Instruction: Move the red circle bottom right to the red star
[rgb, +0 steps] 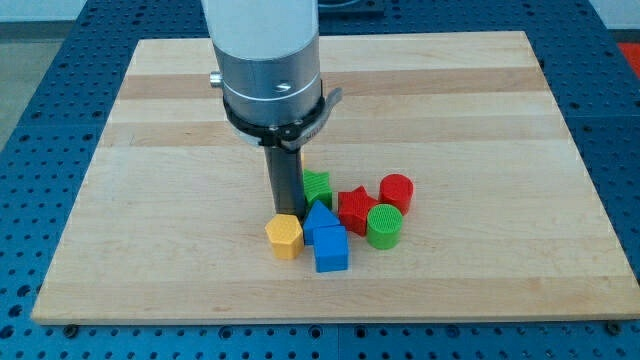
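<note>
Though the red circle (397, 191) already touches the red star (356, 209) at the star's two o'clock, it belongs at five o'clock, where the green circle (384, 224) sits. My tip (283, 214), a bare rod holding nothing, stands at the red circle's nine o'clock, beyond the star.

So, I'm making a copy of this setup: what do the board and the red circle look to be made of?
The board looks like pale wood in glued strips, with a smooth matte finish: grain lines and plank seams show. The red circle looks like matte plastic, possibly 3D-printed, judging by fine ridges on its side. My tip sits beside the yellow block.
</note>
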